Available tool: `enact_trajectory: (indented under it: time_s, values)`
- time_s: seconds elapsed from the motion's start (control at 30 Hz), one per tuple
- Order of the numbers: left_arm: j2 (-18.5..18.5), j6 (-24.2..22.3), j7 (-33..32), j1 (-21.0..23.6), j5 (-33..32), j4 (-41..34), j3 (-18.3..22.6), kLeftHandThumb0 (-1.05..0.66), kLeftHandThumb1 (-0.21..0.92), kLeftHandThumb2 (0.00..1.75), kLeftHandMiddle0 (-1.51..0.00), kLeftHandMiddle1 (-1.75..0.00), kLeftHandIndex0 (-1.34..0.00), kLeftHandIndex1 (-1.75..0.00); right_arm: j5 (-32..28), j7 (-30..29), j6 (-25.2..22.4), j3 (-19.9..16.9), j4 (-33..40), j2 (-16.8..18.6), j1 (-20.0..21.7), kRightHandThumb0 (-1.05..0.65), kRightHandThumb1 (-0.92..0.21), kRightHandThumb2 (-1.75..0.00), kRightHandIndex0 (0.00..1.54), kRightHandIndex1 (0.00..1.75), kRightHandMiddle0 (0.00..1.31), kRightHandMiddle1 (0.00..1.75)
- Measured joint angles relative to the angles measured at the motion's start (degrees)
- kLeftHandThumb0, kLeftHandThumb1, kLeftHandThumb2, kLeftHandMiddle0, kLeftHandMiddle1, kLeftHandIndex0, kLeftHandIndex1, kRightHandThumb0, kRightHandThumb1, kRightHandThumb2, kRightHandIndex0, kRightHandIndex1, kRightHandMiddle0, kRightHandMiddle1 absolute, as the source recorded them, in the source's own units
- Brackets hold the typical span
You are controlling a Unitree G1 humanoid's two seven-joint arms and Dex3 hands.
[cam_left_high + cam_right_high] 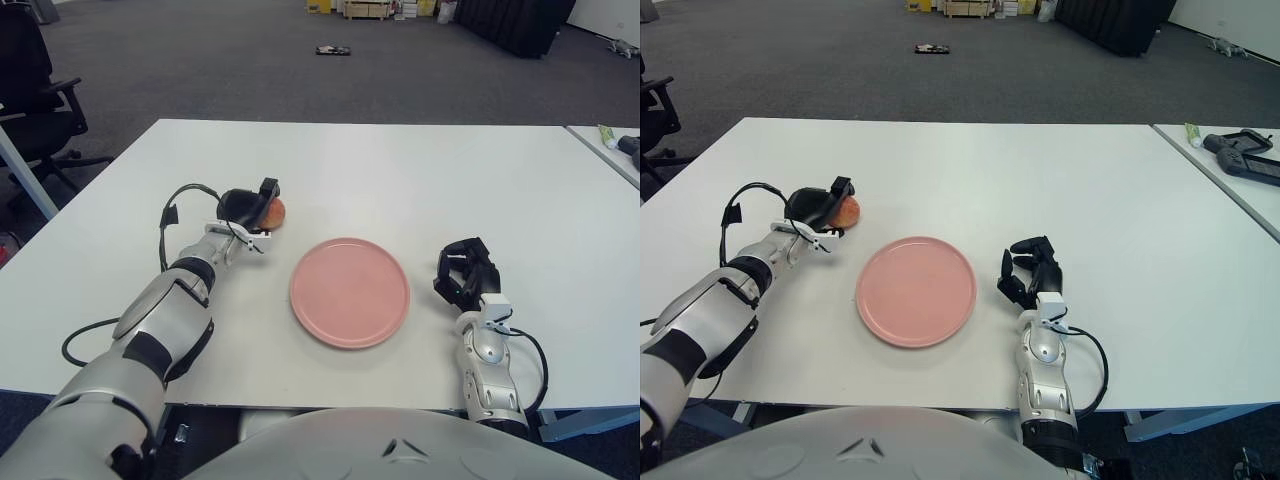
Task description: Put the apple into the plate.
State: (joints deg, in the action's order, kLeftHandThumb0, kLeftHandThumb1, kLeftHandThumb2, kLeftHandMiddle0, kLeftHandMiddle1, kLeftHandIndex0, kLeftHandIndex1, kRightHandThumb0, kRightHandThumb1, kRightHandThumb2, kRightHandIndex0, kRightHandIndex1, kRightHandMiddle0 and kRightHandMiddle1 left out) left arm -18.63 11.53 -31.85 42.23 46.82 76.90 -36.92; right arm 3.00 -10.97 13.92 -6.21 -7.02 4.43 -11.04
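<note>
Meanwhile, the left robot hand [248,207] was stretched out over the white desk [400,170], its dark fingers [267,187] wrapped around the apple [273,212]. The apple, red with an orange blush, sat low at the desk surface just beyond the far left edge of the pink plate [350,292]; whether it touched the desk could not be told. It was near the plate but apart from it, and the plate itself held nothing. A black cable [178,200] looped up from the left wrist and arched behind the hand.

The right robot hand [466,275] showed just to the right of the plate, near the desk's front edge, with its black fingers curled inward and nothing between them. Its silver forearm ran back toward the robot's body.

Beyond the desk lay grey carpet, with a black office chair [35,80] at the far left.
</note>
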Motion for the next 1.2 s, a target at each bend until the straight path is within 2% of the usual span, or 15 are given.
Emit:
enact_trajectory:
  time_s: [0.53,1.0,1.2]
  values:
    - [-0.02,1.15,3.49,-0.03,-2.91,-0.19,2.57,-0.49,0.26,1.39,-1.28,-1.75,-0.65,-1.75,-0.07,0.0,-0.17,-0.03,0.12,0.04,0.0,-0.39,-0.64,-0.91,0.44,1.74,0.37,1.75]
    - [-0.14,2.09,3.76,-0.2,-3.68,-0.18,3.32,-0.49,0.26,1.39,-1.27,-1.75,-0.65,-1.75,-0.13,-0.29,-0.3,-0.14,0.23,0.24,0.0,-0.39,-0.65,-0.9,0.46,1.73,0.36,1.75]
    - [-0.02,1.94,5.21,-0.52,-6.07,-0.18,5.49,-0.49,0.26,1.39,-1.27,-1.75,-0.65,-1.75,-0.03,-0.43,-0.23,-0.1,0.23,0.24,-0.01,-0.39,-0.64,-0.91,0.46,1.73,0.36,1.75]
